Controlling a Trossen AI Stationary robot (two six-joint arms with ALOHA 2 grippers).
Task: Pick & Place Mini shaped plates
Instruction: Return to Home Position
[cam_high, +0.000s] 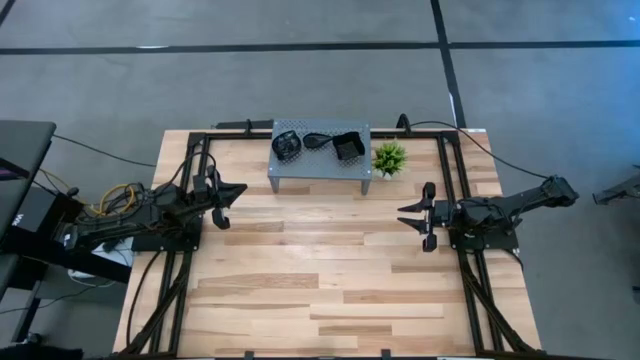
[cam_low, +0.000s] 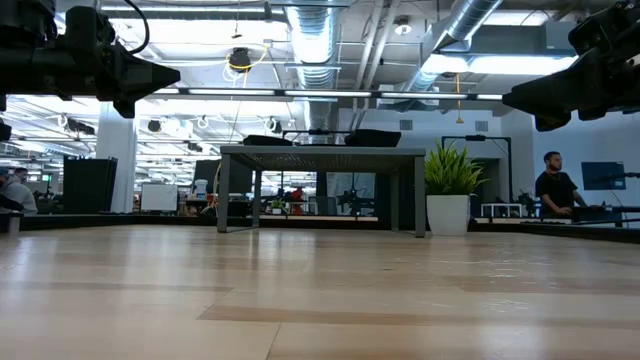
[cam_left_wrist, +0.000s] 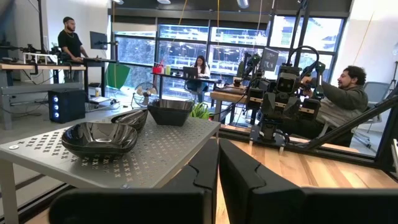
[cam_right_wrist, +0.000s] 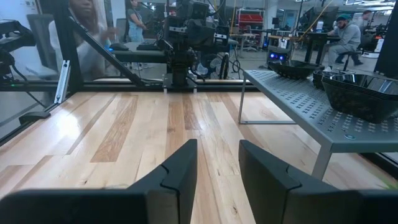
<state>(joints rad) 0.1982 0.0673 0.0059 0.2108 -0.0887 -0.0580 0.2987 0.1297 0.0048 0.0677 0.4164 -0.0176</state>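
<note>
Mini shaped plates (cam_high: 318, 142): all that show sit in three stacks on the grey perforated stand (cam_high: 320, 175) at the table's far edge, beside the small plant (cam_high: 389, 157); the number per stack can't be made out. Left gripper (cam_high: 228, 202) hangs at its own side, empty, fingers all but touching; right gripper (cam_high: 410, 214) opposite, empty, fingers apart. Plates look glossy, stiff, likely light and chippable, so pinch a raised rim, not the slick bowl, and expect nested ones to slide.
</note>
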